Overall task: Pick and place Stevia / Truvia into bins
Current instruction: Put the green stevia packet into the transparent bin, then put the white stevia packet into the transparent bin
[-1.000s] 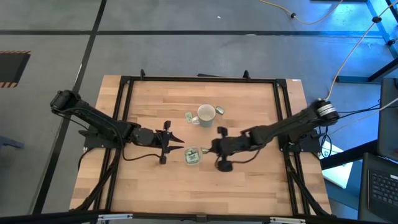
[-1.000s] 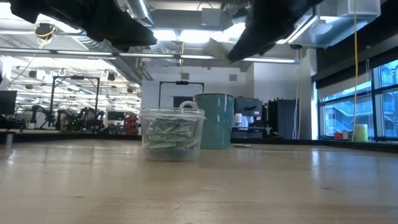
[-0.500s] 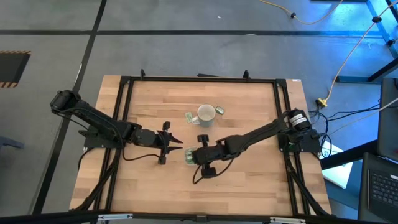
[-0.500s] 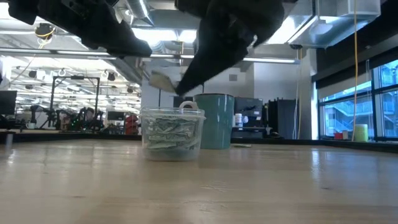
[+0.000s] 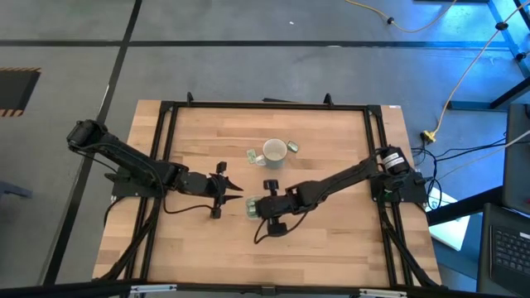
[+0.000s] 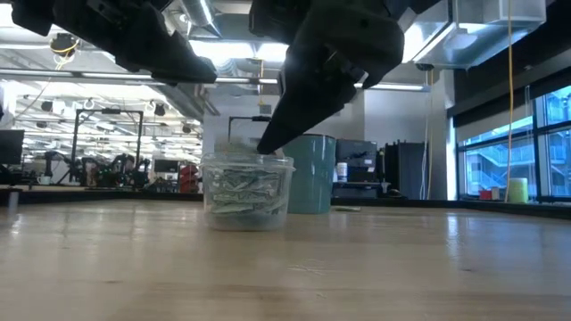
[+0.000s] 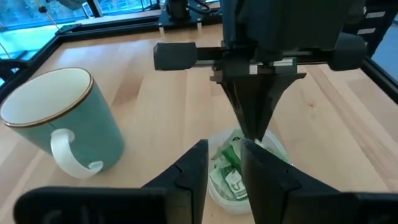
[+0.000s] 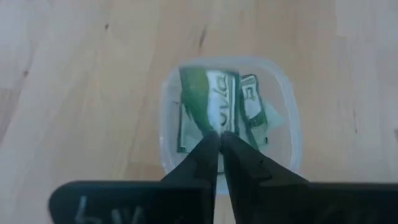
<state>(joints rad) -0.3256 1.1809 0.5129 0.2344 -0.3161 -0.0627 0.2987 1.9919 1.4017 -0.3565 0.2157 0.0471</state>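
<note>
Right gripper (image 8: 219, 138) is over the small clear plastic cup (image 8: 169, 112), jaws just opening on a green-white sachet (image 8: 208, 99). Cup's well stocked; two loose sachets (image 5: 252, 155) remain beside the mug (image 5: 275, 152). Left gripper (image 5: 238, 193) waits nearby, jaws slightly apart.

High view looks straight down on the whole table (image 5: 331, 240). Low view sits at table-top height, level, facing the room. Each wrist view looks close past its own fingers. All four share the cup (image 5: 254, 208) (image 6: 247, 191) (image 7: 245, 168) (image 8: 227, 115)
</note>
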